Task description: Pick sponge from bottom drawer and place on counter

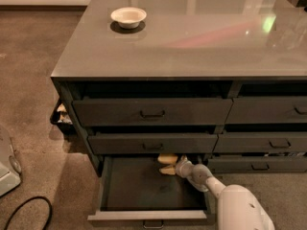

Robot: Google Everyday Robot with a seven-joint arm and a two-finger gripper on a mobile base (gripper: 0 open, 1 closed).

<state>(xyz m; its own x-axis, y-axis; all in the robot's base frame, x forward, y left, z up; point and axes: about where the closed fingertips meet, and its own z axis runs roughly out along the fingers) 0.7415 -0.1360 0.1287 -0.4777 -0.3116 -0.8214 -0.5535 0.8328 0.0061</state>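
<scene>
The bottom drawer (144,215) of the left column is pulled open, and its dark floor shows. The pale yellow sponge (167,159) lies at the drawer's back right, partly under the drawer above. My gripper (175,168) reaches into the drawer from the lower right and sits against the sponge's right side. It does not yet hold the sponge. The white arm (240,207) runs down to the lower right corner. The glossy grey counter (192,37) spans the top of the cabinet.
A white round bowl (128,17) stands on the counter's far left. The other drawers (152,112) are closed. A black cable (29,212) and a pale object (7,166) lie on the carpet at the left.
</scene>
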